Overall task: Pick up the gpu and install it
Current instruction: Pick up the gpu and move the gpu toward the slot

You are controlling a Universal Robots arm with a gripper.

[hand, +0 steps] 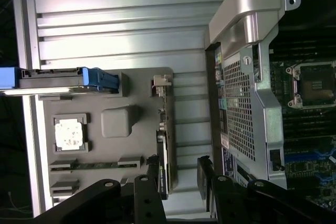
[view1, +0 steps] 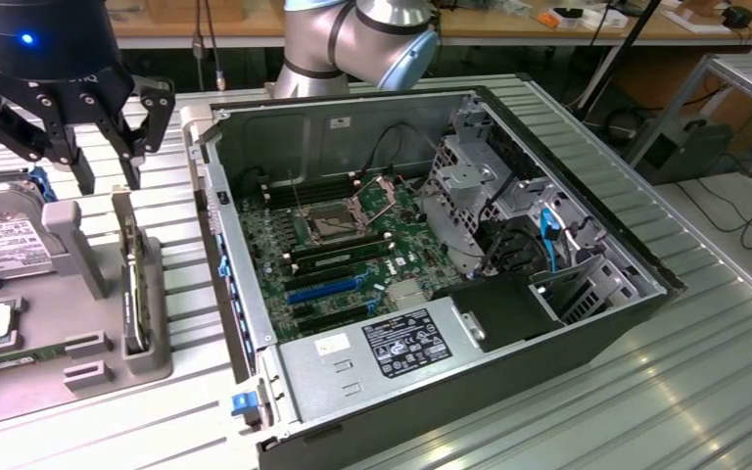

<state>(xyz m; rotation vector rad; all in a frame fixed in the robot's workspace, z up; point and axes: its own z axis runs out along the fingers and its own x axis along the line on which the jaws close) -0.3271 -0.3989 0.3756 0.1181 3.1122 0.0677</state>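
approx. under end effector [view1: 109, 176]: gpu [view1: 133, 294]

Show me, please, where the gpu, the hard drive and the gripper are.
gpu [view1: 134, 304]: exterior view, on its dark upper edge.
hard drive [view1: 0, 245]: exterior view, on its white label.
gripper [view1: 109, 178]: exterior view, midway between its open fingertips.

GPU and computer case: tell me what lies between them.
A bare strip of the ribbed metal table, past the gray tray's rim. The wrist view shows it between the gpu and the case; the exterior view agrees.
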